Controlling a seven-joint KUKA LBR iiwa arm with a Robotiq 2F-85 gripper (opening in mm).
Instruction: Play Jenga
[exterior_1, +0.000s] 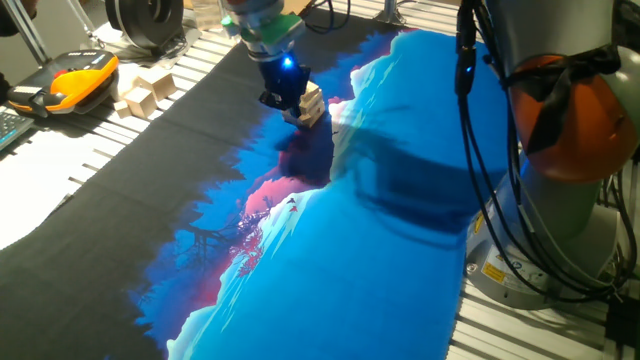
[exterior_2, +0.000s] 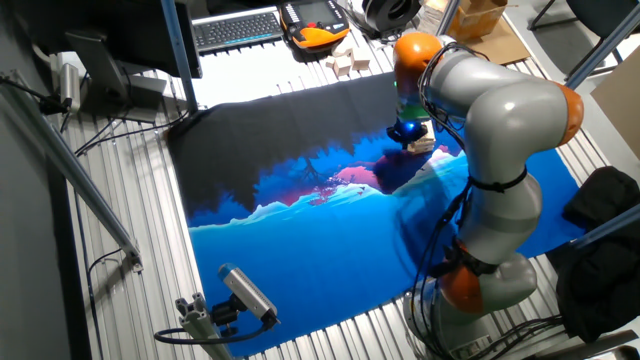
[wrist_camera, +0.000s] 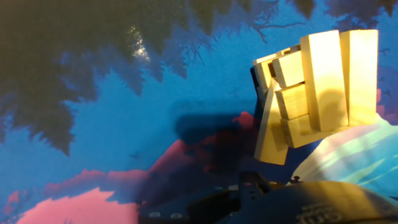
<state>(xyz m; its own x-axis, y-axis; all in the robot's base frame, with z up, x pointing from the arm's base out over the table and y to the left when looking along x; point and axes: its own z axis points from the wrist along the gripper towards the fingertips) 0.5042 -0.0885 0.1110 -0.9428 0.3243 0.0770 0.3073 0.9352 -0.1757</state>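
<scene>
smooth pale wooden jenga (wrist_camera: 314, 87) blocks, crosswise layers, one leaning.

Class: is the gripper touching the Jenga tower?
Cannot tell. In one fixed view the gripper overlaps the Jenga tower; the hand view shows the tower but only part of the gripper.

Dim saturated colour, soft shadows, mild blur

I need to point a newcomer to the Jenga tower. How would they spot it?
Find the blue printed mat. The gripper hangs near its far edge; the Jenga tower stands beside it: thin crosswise slats, unlike the chunky wooden blocks off the mat.
</scene>
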